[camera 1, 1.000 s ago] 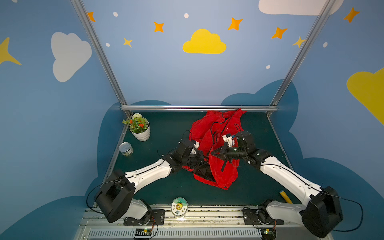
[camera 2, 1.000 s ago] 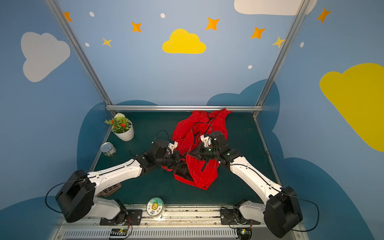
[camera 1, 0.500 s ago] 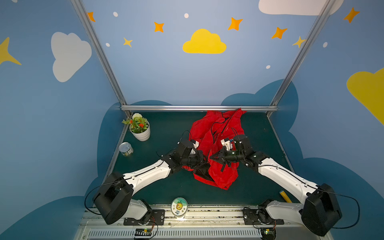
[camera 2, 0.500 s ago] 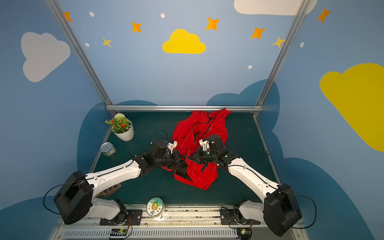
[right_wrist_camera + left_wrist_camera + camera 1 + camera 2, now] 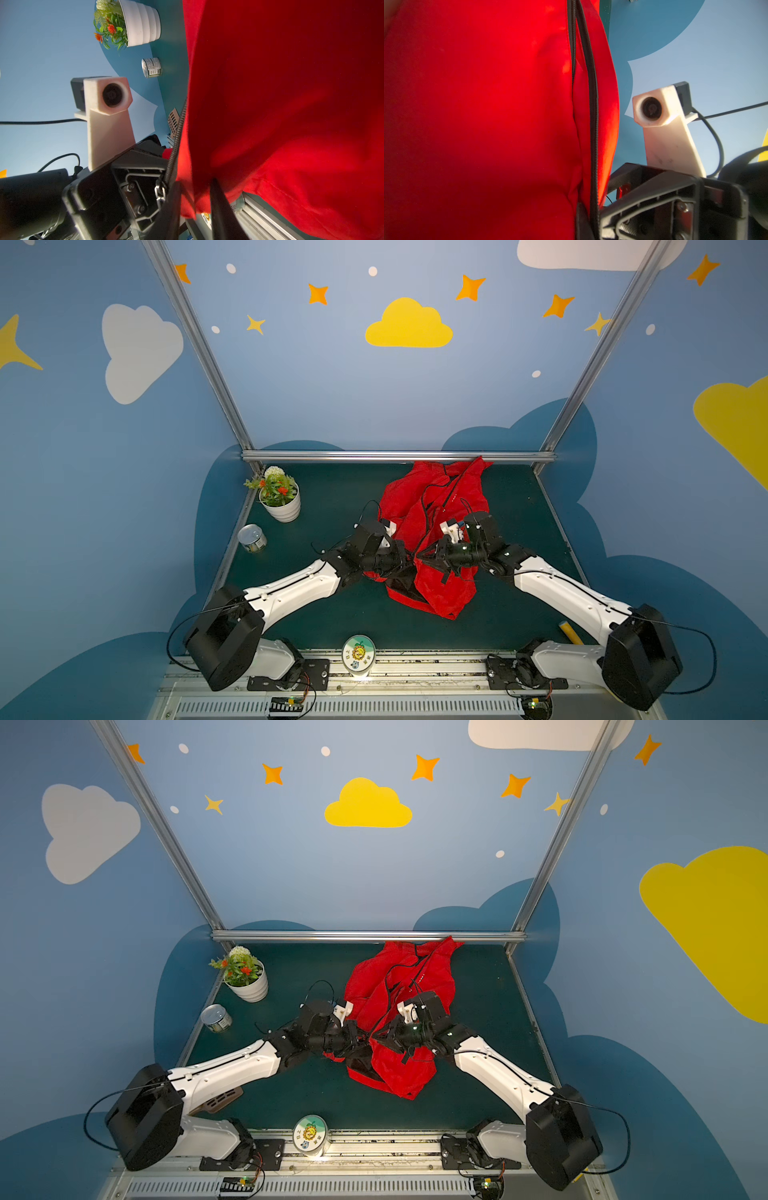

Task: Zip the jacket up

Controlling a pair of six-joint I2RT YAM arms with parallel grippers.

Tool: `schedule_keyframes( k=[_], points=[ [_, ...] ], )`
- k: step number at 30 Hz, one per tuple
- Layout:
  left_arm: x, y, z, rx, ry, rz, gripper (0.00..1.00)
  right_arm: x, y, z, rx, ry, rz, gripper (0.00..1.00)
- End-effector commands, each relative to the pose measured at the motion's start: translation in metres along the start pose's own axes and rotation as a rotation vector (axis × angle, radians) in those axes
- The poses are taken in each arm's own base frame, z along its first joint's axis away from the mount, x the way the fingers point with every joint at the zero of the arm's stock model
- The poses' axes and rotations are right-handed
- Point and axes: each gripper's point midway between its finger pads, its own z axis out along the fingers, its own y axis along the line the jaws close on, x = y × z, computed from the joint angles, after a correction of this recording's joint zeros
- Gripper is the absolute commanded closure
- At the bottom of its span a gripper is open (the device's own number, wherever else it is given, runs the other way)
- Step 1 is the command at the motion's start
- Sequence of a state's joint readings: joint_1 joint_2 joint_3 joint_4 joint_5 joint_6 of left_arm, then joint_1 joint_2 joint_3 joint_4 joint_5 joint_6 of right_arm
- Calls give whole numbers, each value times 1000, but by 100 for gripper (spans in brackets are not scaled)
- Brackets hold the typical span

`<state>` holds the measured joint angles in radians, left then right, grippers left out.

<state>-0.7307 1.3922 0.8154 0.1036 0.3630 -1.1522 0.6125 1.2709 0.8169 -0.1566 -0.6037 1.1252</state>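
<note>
I see the jacket (image 5: pixel 440 593) crumpled centre-right in both top views. The left gripper (image 5: pixel 402 563) is clamped on its zipper edge (image 5: pixel 593 124). The right gripper (image 5: pixel 422 555) sits just beside, jaws apart around a red fold.

One jacket (image 5: pixel 436 506), one potted plant (image 5: pixel 280 497), one tin can (image 5: pixel 252 538), one round lidded tub (image 5: pixel 358 651), one yellow cylinder (image 5: pixel 570 630) and two arms (image 5: pixel 291 593) (image 5: pixel 561 597) are counted.
</note>
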Motion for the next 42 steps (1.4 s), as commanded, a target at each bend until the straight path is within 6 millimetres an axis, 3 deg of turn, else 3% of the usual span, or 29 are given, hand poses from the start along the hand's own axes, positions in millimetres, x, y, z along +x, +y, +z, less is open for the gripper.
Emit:
schedule_keyframes(
  k=[1,9,14,18,24,29,35,39,42],
  points=[
    [-5,-22,-7,63,-21,35,97,2,-3,7,-3,12,10,71],
    [-5,-23,-9,75,-27,23,97,0,6,15,-75,20,41,76],
    [-5,-28,-10,104,-30,4,97,-2,15,17,-137,20,58,93],
    [-6,-30,-13,108,-38,4,97,-4,18,14,-145,4,52,100],
    [-8,-19,-16,67,-52,11,97,-3,16,2,-100,-16,30,100],
    [-16,-8,-24,33,-85,8,97,-1,-1,-18,13,-67,2,100],
    [-15,-12,-19,79,-57,-10,97,3,-2,-21,28,-33,-34,100],
    [-16,-15,-22,75,-65,0,97,4,-18,-27,150,-37,-58,100],
    [-16,-19,-23,73,-61,14,97,4,-13,-25,121,-30,-67,100]
  ],
)
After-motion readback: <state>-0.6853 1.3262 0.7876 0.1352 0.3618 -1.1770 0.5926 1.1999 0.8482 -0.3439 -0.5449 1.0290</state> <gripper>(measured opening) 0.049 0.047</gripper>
